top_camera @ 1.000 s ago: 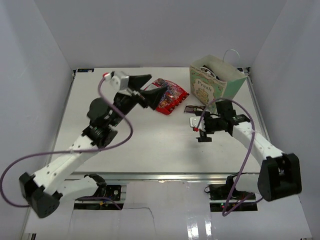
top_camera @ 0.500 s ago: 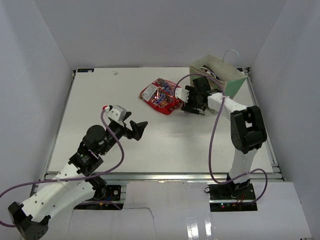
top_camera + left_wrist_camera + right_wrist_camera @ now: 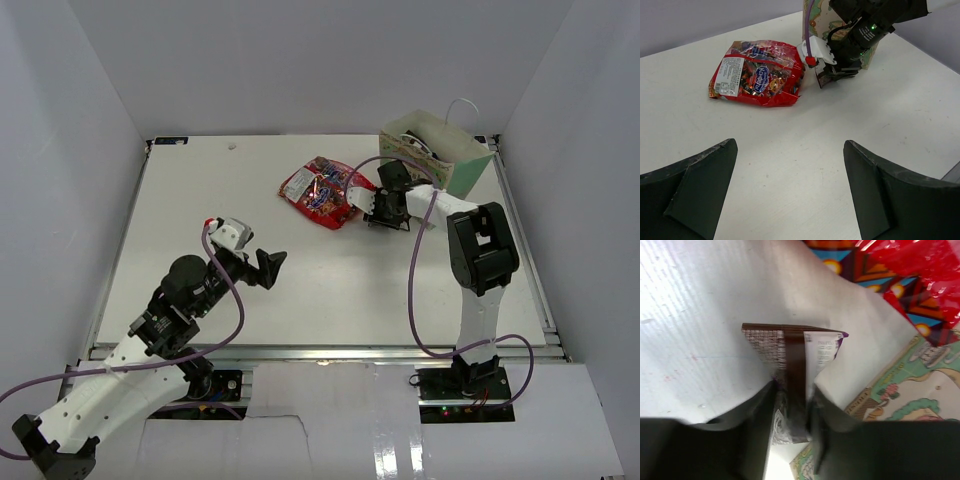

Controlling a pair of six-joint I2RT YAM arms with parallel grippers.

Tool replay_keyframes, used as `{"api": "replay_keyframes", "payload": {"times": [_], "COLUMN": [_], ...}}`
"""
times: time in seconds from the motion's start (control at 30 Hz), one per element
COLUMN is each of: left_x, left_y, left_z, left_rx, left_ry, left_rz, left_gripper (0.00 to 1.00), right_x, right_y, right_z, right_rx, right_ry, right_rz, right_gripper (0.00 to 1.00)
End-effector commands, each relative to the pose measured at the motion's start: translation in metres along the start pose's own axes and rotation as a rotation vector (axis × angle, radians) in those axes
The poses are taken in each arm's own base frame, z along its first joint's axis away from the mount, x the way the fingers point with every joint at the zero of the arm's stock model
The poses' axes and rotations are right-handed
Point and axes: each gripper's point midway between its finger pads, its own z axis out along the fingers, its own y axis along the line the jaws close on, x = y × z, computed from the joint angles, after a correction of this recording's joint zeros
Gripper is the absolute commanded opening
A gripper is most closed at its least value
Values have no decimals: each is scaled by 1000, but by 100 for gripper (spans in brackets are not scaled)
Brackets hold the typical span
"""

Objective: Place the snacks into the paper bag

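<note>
Just right of the centre of the table point(image 3: 200, 200), beside the paper bag point(image 3: 445, 165), my right gripper point(image 3: 792, 390) pinches the dark brown wrapper point(image 3: 790, 347), not yet bagged; the red candy bag point(image 3: 757, 72) waits outside, my left gripper point(image 3: 789, 146) open

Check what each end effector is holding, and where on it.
Right end effector pinches the small dark brown wrapper by one end; left end effector is open, empty.

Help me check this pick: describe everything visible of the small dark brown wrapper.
The small dark brown wrapper is a flat packet: dark brown centre, a fine patterned panel on one side, a white-and-purple printed panel on the other. The right gripper pinches it from both sides, its far end sticking out above the white table, close to the paper bag.
</note>
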Motion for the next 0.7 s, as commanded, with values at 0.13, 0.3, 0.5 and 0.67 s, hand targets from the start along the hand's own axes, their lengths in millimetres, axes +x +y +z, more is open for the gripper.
{"api": "replay_keyframes", "payload": {"times": [0.13, 0.3, 0.5, 0.67], "left_x": [-2, -2, 2, 4], "left_y": [1, 1, 1, 3], "left_z": [-1, -1, 1, 1], "left_rx": [-3, -4, -8, -13], "left_ry": [6, 6, 19, 25], "left_rz": [11, 11, 14, 16], "left_gripper": [98, 98, 98, 98], "right_x": [-22, -68, -125, -148], "right_y": [45, 78, 63, -2], "right_z": [-35, -111, -237, -338], "right_rx": [-143, -195, -51, 215], "right_ry": [-156, -447, -746, -871], "right_rz": [-9, -46, -76, 11], "right_gripper": [23, 17, 16, 16]}}
